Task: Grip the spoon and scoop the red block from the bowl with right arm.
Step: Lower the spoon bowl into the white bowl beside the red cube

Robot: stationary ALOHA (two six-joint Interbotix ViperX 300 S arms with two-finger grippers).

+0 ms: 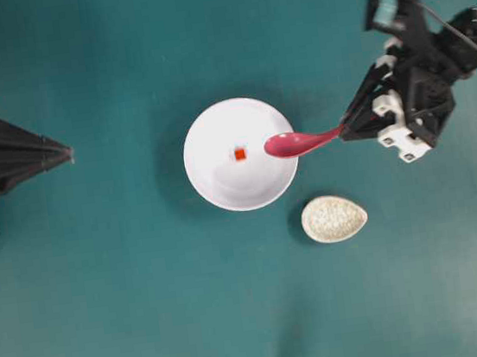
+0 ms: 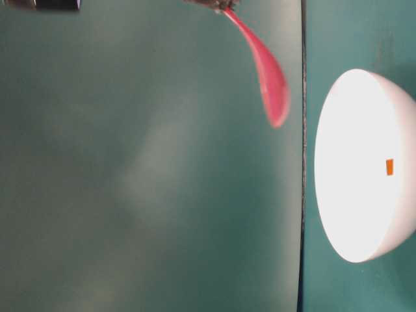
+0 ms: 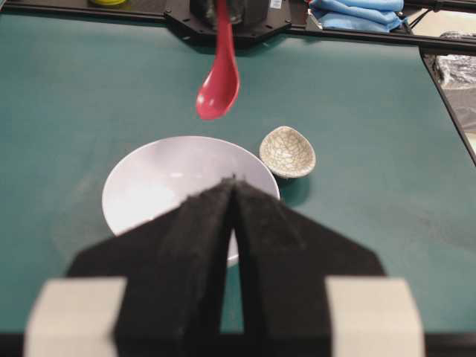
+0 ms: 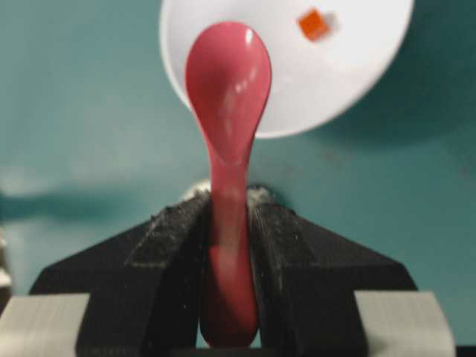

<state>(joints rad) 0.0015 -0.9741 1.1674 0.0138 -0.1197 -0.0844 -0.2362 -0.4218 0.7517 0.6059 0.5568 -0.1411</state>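
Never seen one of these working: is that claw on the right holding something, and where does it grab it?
Yes: the right gripper holds the spoon by its handle.

You get nothing to read here: the small white label on the black base at the top of the left wrist view is too small to read.

Table-level view cuts off the spoon [image 2: 266, 75] handle and blurs it

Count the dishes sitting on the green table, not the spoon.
2: a large round white bowl at the centre holding a tiny red block, and a small speckled beige oval dish beside it, lower right. None appear hidden.
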